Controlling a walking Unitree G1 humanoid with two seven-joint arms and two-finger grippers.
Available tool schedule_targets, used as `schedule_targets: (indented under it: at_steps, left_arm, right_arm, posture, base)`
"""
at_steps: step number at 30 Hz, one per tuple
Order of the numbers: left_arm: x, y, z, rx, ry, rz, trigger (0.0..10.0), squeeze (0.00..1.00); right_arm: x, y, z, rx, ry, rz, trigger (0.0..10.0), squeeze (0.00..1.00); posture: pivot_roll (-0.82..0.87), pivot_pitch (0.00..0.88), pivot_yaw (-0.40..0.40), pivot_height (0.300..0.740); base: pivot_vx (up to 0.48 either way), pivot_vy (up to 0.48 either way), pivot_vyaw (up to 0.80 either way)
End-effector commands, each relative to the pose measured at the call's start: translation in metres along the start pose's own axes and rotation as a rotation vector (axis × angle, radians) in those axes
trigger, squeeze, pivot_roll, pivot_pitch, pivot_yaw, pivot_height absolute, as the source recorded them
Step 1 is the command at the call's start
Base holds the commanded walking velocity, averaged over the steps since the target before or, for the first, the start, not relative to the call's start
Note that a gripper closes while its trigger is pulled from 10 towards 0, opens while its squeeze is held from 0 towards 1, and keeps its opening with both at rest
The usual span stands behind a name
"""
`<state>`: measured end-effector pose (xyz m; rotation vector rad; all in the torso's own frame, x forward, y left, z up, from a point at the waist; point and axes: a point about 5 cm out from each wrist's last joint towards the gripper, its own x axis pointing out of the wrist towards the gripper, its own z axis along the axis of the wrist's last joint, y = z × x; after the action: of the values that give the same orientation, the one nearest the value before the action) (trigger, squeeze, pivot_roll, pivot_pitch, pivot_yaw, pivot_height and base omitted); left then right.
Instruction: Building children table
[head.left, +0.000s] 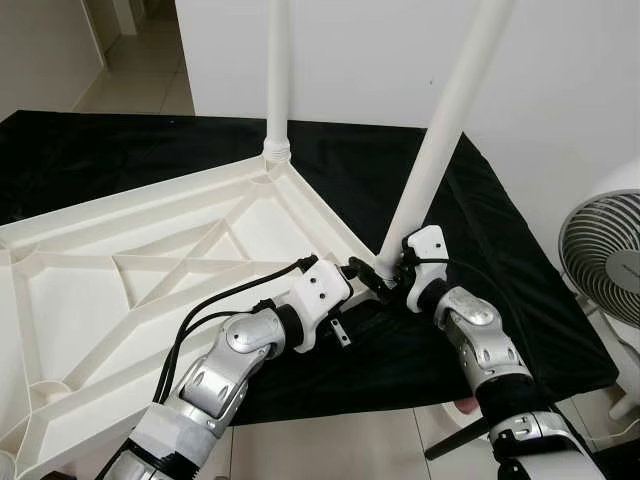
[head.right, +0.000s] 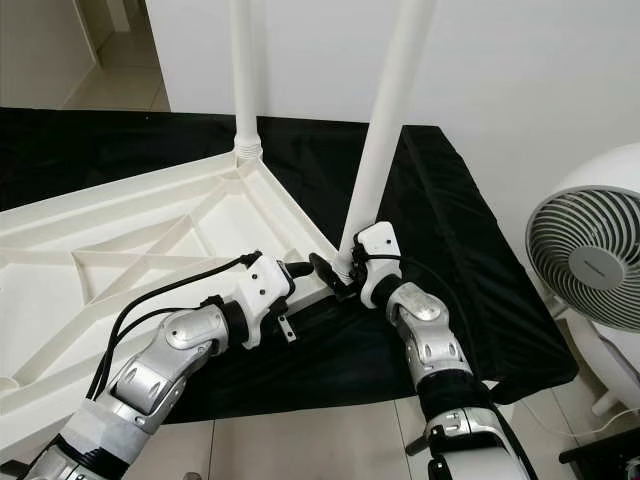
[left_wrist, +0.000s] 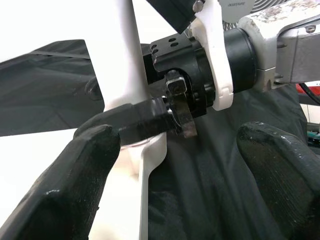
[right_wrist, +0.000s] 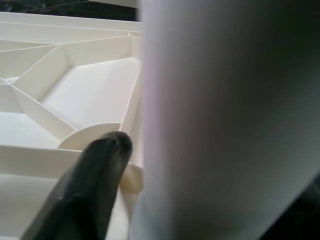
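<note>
In the left eye view, the white table top (head.left: 150, 270) lies upside down on a black cloth (head.left: 470, 230), ribbed underside up, with one leg (head.left: 279, 70) standing upright at the far corner and a second leg (head.left: 445, 120) leaning at the near right corner. The right tool (head.left: 392, 272) sits at the base of that tilted leg, and the left tool (head.left: 356, 281) reaches in just beside it; a fan (head.left: 610, 250) stands off to the right. The right eye view shows the same meeting of both tools at the corner socket (head.right: 340, 268). In the left wrist view, the left tool's fingers (left_wrist: 75, 185) stand spread apart with nothing between them, aimed at the leg's foot, where one finger of the right tool crosses the white tube. In the right wrist view, the leg fills the near side with one black finger (right_wrist: 90, 185) lying along it, so the right tool appears pinched on the leg. The step in hand seems to be seating the second leg; the next move likely calls for bringing it upright and pressing it into the socket.
</note>
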<state>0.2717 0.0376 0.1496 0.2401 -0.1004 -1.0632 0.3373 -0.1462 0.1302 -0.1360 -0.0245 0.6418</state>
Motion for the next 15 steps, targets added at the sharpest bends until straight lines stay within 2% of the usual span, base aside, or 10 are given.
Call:
schedule_targets:
  at_steps: [1,2,12,13,15]
  left_arm:
    - [0.0,0.0004,-0.0014,0.005,0.015,-0.023,10.0,0.0]
    - [-0.0004,0.0012,-0.0014,0.006,0.016,-0.02,10.0,0.0]
    - [0.0003,0.0015,-0.0011,0.006,0.014,-0.018,10.0,0.0]
    - [0.0005,0.0013,-0.0011,0.005,0.014,-0.018,10.0,0.0]
    - [0.0007,0.0008,-0.0012,0.004,0.014,-0.02,10.0,0.0]
  right_arm:
    - [0.0029,0.0071,-0.0051,0.007,0.015,0.053,1.2,0.0]
    - [0.0026,0.0058,-0.0064,0.015,0.014,0.071,0.0,0.0]
    - [0.0007,0.0002,-0.0087,0.035,0.005,0.045,0.0,0.0]
    - [0.0003,-0.0011,-0.0093,0.04,0.005,0.014,10.0,0.0]
    - [0.0002,-0.0017,-0.0102,0.05,0.003,-0.015,10.0,0.0]
  posture:
    - [0.12,0.03,-0.053,0.74]
    - [0.13,0.028,-0.055,0.74]
    - [0.13,0.027,-0.056,0.74]
    - [0.13,0.028,-0.054,0.74]
    - [0.13,0.028,-0.054,0.74]
  base:
    - [0.0,0.0,0.0]
    - [0.0,0.0,0.0]
    - [0.0,0.0,0.0]
    - [0.0,0.0,0.0]
    - [0.0,0.0,0.0]
